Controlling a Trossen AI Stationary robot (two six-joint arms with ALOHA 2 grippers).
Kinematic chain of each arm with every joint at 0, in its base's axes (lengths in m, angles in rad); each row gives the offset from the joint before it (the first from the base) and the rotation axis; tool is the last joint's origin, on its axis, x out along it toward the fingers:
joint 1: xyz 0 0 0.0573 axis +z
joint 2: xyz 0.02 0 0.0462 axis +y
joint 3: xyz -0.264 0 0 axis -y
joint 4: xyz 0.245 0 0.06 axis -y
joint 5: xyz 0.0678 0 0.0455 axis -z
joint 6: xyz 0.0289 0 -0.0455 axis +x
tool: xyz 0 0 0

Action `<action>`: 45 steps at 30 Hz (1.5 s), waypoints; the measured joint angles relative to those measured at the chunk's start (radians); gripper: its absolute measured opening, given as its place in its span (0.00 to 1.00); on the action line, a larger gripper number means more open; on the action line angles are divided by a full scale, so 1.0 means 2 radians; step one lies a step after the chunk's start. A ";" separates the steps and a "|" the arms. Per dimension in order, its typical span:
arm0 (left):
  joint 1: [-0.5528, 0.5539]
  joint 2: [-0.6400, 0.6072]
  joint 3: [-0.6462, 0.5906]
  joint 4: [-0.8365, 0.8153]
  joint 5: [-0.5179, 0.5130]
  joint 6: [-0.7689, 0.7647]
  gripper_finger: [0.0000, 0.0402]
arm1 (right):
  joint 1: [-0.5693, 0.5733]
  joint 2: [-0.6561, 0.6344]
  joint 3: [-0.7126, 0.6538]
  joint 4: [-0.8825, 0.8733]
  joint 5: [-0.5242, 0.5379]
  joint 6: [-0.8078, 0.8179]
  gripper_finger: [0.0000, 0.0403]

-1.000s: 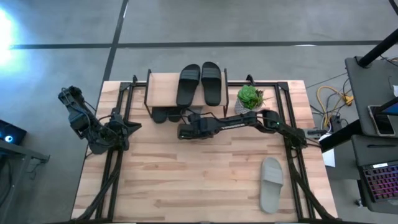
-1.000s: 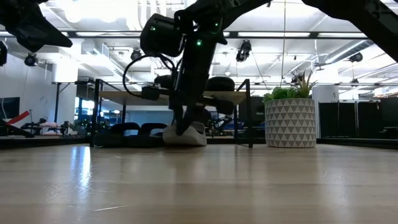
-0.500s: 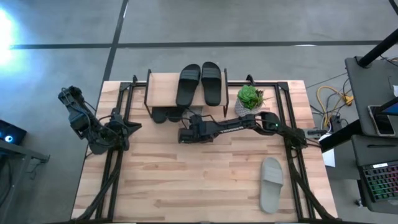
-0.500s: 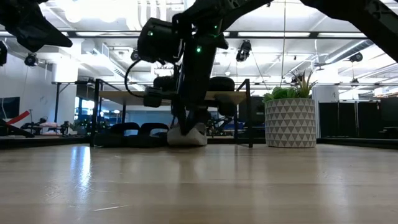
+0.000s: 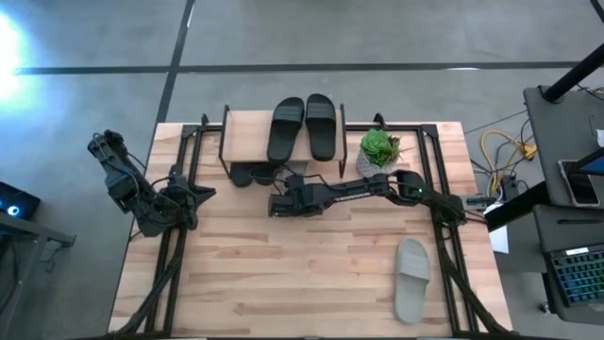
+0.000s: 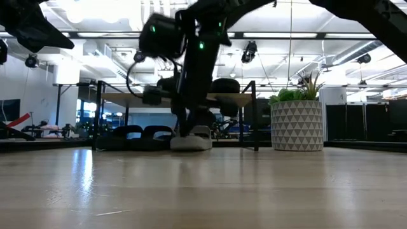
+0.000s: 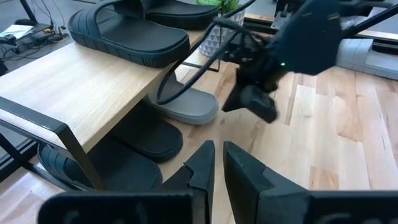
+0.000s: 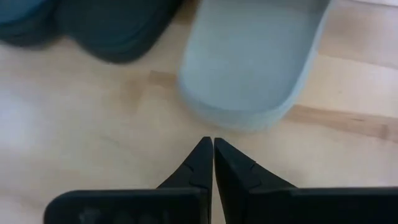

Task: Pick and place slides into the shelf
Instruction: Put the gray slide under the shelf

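right gripper (image 8: 212, 155) fingers pressed together, empty, just off heel of grey slide (image 8: 255, 62) under shelf (image 5: 247, 135). left gripper (image 7: 217, 165) narrow, parked at table's left edge.

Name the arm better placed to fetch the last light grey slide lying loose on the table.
Right. The light grey slide sandal lies on the table's right side, near the right arm's base. The right claw is shut and empty by the shelf; the left claw waits far left.
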 joint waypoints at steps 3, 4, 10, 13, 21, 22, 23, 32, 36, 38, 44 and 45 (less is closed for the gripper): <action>0.000 0.000 0.000 0.000 0.000 0.001 0.05 | 0.020 0.000 0.011 0.001 0.010 -0.005 0.02; 0.000 0.000 0.000 0.000 0.000 0.002 0.05 | 0.028 0.000 0.015 0.001 0.021 -0.011 0.02; 0.000 0.000 0.000 0.002 0.000 0.014 0.05 | 0.084 -0.001 0.033 0.001 0.118 -0.075 0.02; 0.000 0.005 0.000 0.002 0.000 0.014 0.05 | 0.107 0.000 0.030 0.001 0.142 -0.094 0.02; 0.000 0.025 -0.001 0.003 0.000 0.014 0.05 | 0.111 0.007 0.003 -0.008 0.075 0.145 0.02; 0.000 0.028 -0.001 0.003 0.000 0.014 0.05 | 0.116 0.006 0.001 -0.020 0.070 0.164 0.02; 0.000 0.031 -0.001 0.003 0.000 0.014 0.05 | 0.124 0.006 0.001 -0.036 0.058 0.177 0.02; 0.000 0.057 -0.001 0.014 0.000 0.011 0.05 | 0.231 -0.001 0.020 -0.270 -0.092 0.384 0.02; 0.000 0.063 -0.001 0.028 0.002 0.011 0.05 | 0.279 -0.001 0.021 -0.308 -0.216 0.451 0.02; 0.000 0.062 -0.001 0.039 0.011 0.011 0.05 | 0.297 -0.001 0.019 -0.315 -0.264 0.480 0.02; 0.000 0.062 0.000 0.078 0.041 0.011 0.05 | 0.338 -0.001 0.014 -0.353 -0.335 0.522 0.02; 0.000 0.062 0.001 0.082 0.044 0.010 0.05 | 0.341 -0.001 0.015 -0.367 -0.335 0.516 0.02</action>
